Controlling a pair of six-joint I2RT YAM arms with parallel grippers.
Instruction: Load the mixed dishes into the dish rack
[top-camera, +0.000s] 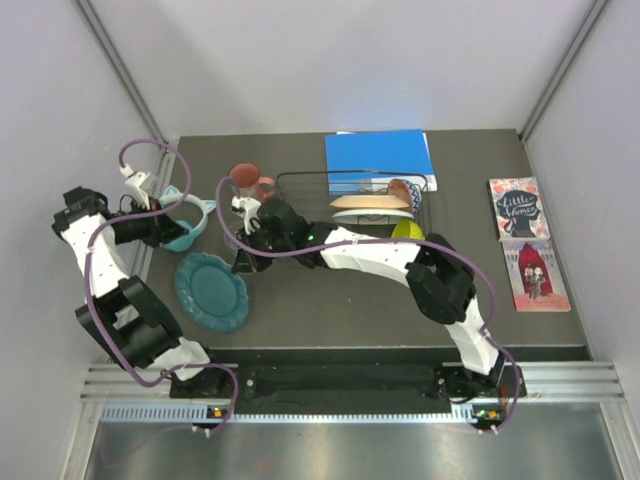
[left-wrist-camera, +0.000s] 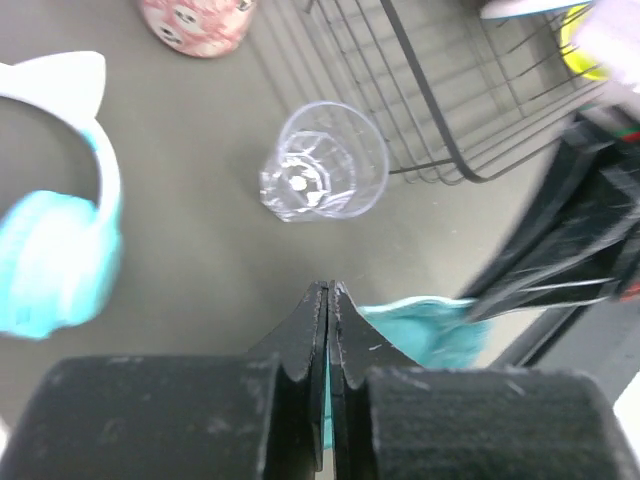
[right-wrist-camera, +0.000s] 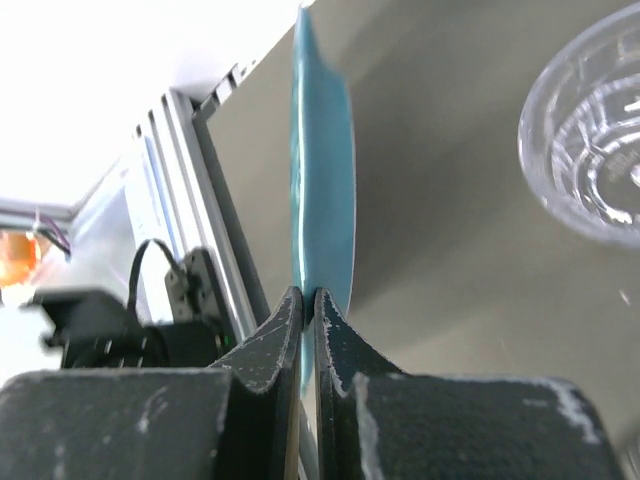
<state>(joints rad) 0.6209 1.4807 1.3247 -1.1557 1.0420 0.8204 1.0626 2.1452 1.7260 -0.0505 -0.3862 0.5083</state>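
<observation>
- Black fingers of the right gripper (right-wrist-camera: 308, 297) are closed tip to tip, in line with the rim of the teal scalloped plate (right-wrist-camera: 325, 170). They nip that rim.
- The left gripper (left-wrist-camera: 328, 297) also has its jaws pressed together, with nothing between them. The teal plate lies at its 4 o'clock.
- The clear cup (left-wrist-camera: 325, 162) stands upright on the table at 12 o'clock of the left fingers, just outside the dish rack (top-camera: 300, 195).
- The pink mug (top-camera: 245, 178) sits outside the rack, at its 10 o'clock.
- In the top view the teal plate is held tilted above the table, at 7 o'clock of the rack.
- Loaded so far: the peach bird-pattern plate (top-camera: 368, 202), the yellow-green bowl (top-camera: 407, 230) at the rack's 4 o'clock corner, and a red-marked piece (top-camera: 400, 188) behind them, probably the watermelon plate.
- Judgement: roughly half done. The plate, cup and mug remain to be loaded.
- The teal headphones (top-camera: 185, 230) and blue book (top-camera: 380, 155) are not dishes.
</observation>
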